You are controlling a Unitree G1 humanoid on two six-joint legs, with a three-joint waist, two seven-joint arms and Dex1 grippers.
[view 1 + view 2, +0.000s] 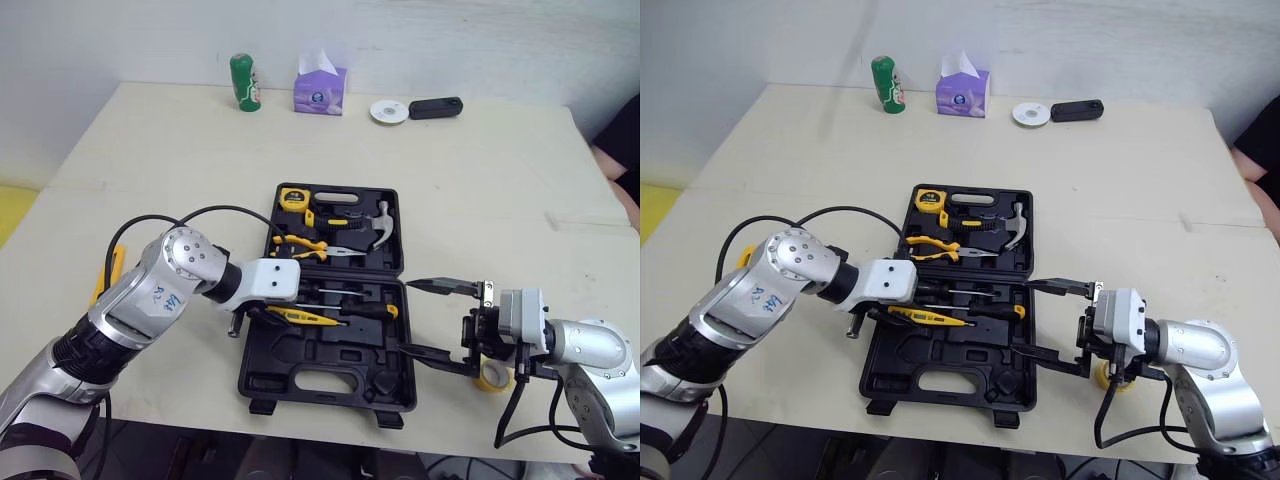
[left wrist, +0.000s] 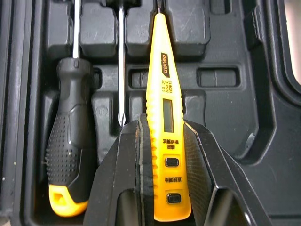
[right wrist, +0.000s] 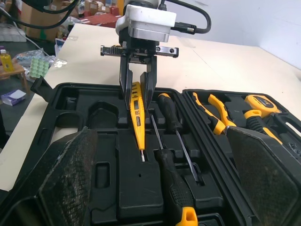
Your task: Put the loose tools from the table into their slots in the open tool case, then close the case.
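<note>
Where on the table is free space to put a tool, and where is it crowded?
Free: bare table between the tool case and the green can and tissue box; right of the case's far half. Crowded: the near half, between the left gripper, holding the tester pen, and the right gripper.

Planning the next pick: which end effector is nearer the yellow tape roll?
Right. The right end effector, open, sits just beside the tape at the right side of the case. The left end effector is over the case's far side, shut on the tester.
</note>
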